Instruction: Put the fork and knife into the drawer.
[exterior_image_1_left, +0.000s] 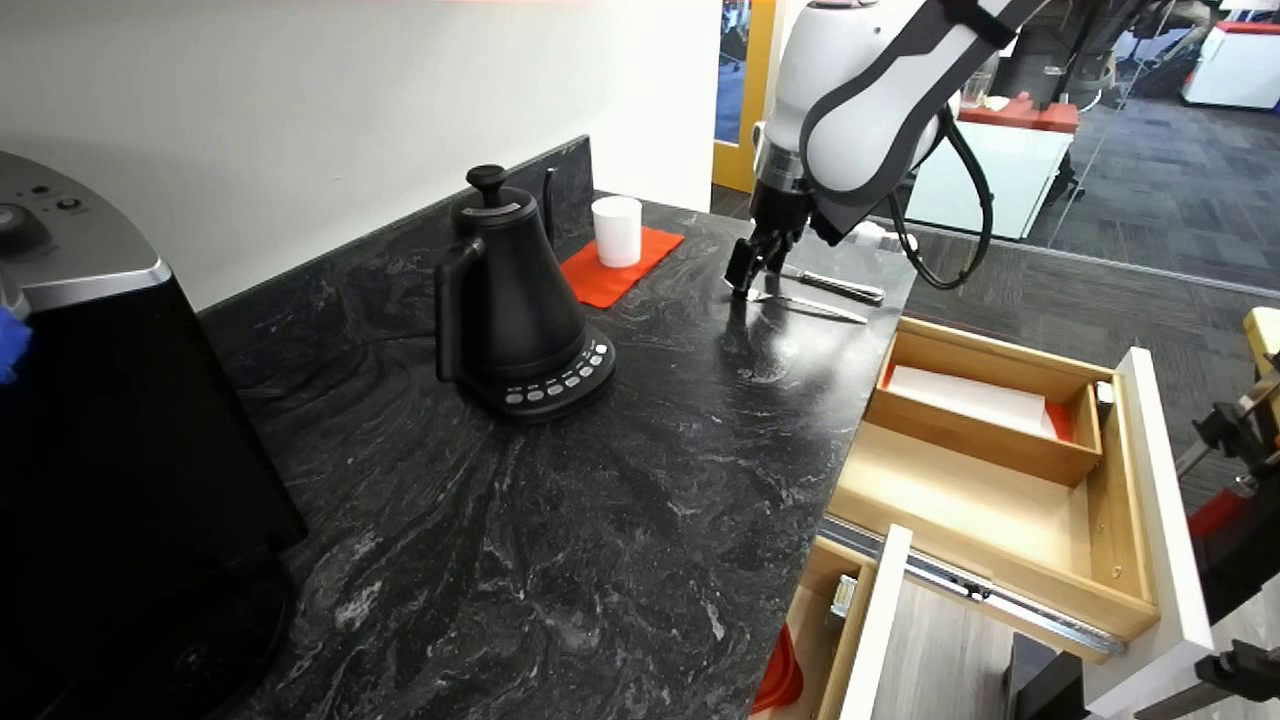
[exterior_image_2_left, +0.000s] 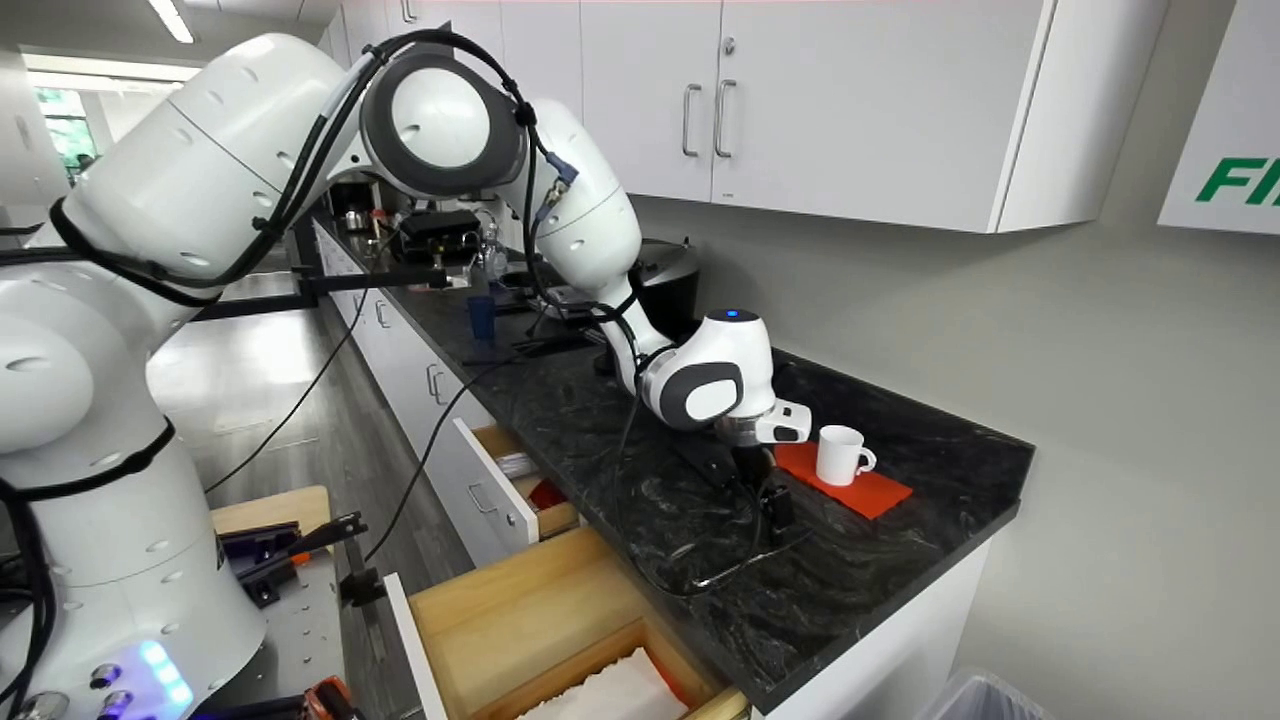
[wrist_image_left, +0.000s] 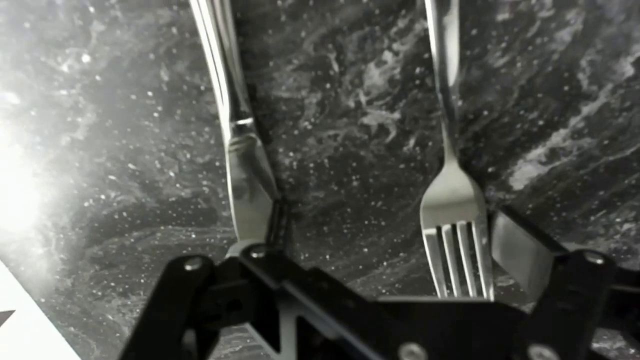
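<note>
On the black counter (exterior_image_1_left: 620, 500), glossy and swirled with pale veins, the four-tined metal fork (wrist_image_left: 452, 195) and the groove-handled knife (wrist_image_left: 245, 180) lie apart, tines and blade toward the gripper (wrist_image_left: 387, 250), whose fingers (wrist_image_left: 522, 255) are spread and unclasped, while the light, straight-sided wooden drawer (exterior_image_1_left: 980, 490) stands open below the counter's edge.

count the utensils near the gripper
2: the knife at left and the fork at right in the wrist view, both lying on the counter. The gripper covers part of that view, so another could be hidden there.
</note>
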